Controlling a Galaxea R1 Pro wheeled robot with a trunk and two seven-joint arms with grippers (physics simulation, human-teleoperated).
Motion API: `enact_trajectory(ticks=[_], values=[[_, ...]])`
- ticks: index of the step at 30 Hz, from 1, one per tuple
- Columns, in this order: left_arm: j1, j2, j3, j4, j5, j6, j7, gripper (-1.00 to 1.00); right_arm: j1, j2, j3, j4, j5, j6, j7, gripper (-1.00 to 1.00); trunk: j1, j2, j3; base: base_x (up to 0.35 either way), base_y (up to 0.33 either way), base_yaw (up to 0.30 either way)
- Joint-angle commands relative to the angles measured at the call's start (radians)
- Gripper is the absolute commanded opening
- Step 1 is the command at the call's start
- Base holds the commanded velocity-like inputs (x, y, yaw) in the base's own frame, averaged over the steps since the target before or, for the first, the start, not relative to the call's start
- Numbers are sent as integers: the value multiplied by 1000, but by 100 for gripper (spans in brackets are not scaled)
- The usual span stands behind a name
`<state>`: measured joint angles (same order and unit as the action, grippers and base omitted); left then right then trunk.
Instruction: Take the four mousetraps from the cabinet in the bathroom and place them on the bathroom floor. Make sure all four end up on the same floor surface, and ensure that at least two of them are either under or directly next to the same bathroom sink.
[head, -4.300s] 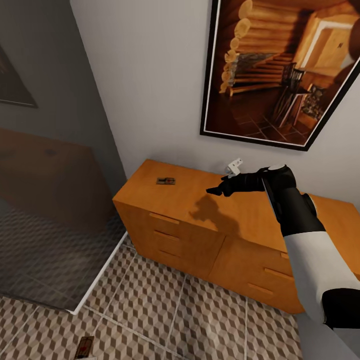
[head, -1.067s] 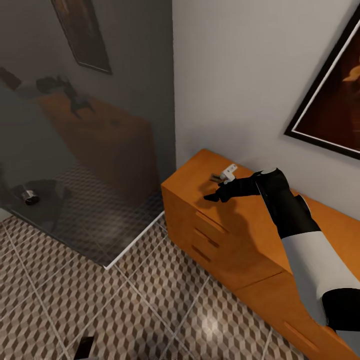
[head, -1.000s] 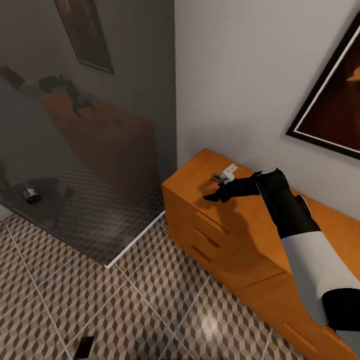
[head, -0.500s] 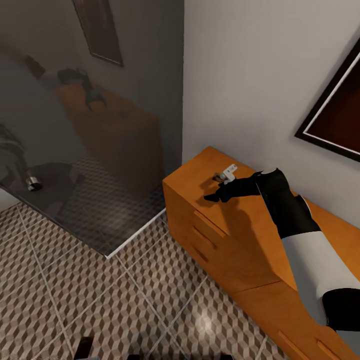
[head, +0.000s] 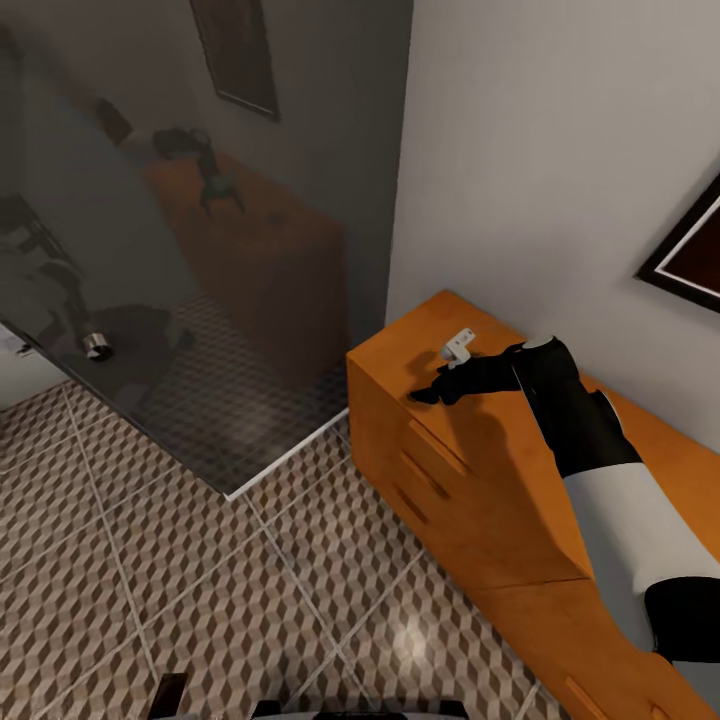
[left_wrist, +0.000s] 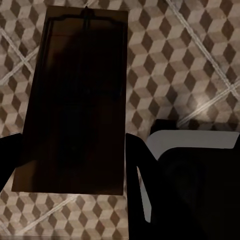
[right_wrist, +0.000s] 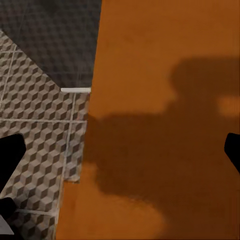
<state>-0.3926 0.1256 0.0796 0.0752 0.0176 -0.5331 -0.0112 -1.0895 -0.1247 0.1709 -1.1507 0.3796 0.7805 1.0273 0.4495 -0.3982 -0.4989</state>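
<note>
- checking right gripper (head: 425, 392). where is it?
- centre right of the head view, hanging over the far end of the cabinet (head: 480, 480) top, close to the front edge. shadow falls on the wood right under it.
- jaws?
- wide apart. wrist cam has one black fingertip (right_wrist: 10, 155) at each side edge and bare orange wood between them. nothing in it.
- any mousetrap on the cabinet top?
- can't tell. the white block (head: 460, 345) on the wrist covers that patch.
- left gripper (left_wrist: 72, 160)?
- closed onto a mousetrap (left_wrist: 75, 100). flat dark board, long edges pinched between the two fingers (left_wrist: 135, 165), wire part just visible at the far end. it's in shadow, so no colour or red mark readable.
- where's that one in the head view?
- bottom left corner, small dark slab (head: 168, 695) above the bathroom floor (head: 300, 580). touching the tiles or not, can't tell.
- floor?
- cube-pattern tiles, pale grout, across the lower left of the frame. one bright glare spot lower centre.
- what else?
- dark glass panel (head: 200, 250) over the upper left, white strip at its base where it meets the tiles, just beside the cabinet's end. it mirrors the cabinet and arm. corner of a black picture frame (head: 690, 255) at the right edge on the white wall.
</note>
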Motion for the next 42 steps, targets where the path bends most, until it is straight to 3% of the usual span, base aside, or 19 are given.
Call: enact_trajectory(ticks=[1, 4, 9, 11, 14, 18, 29, 34, 42], values=[[-2, 0, 8, 5, -5, -7, 4, -100, 0, -1, 1, -1, 9, 2, 7, 100, 0, -2, -3, 0, -1, 168], [-2, 0, 8, 5, -5, -7, 4, -100, 0, -8, 0, 2, 21, 1, 6, 100, 0, -2, -7, 0, 0, 161], [-2, -1, 8, 5, -5, -7, 4, -100, 0, -43, 1, 4, 56, -4, 5, 100, 0, -2, -8, 0, 0, 48], [-2, 0, 8, 5, -5, -7, 4, -100, 0, -47, 0, 4, 77, -5, 5, 100, 0, -2, -8, 0, 0, 8], [-2, 0, 8, 5, -5, -7, 4, -100, 0, -53, -1, 4, 143, -6, 6, 100, 0, -2, -8, 0, 0, 2], [-2, 0, 8, 5, -5, -7, 4, -100, 0, -74, -3, 4, 177, -6, 6, 100, 0, -2, -8, 0, 0, 0], [-2, 0, 8, 5, -5, -7, 4, -100, 0, -123, -9, 3, 189, -6, 9, 100, 0, -2, -8, 0, 0, 0], [-2, 0, 8, 5, -5, -7, 4, -100, 0, -163, -27, 3, 187, -6, 11, 100, 0, -2, -8, 0, 0, 0], [-2, -1, 8, 5, -5, -7, 4, -100, 0, -174, -42, 3, 186, -7, 10, 100, 0, -2, -8, 0, 0, 0]])
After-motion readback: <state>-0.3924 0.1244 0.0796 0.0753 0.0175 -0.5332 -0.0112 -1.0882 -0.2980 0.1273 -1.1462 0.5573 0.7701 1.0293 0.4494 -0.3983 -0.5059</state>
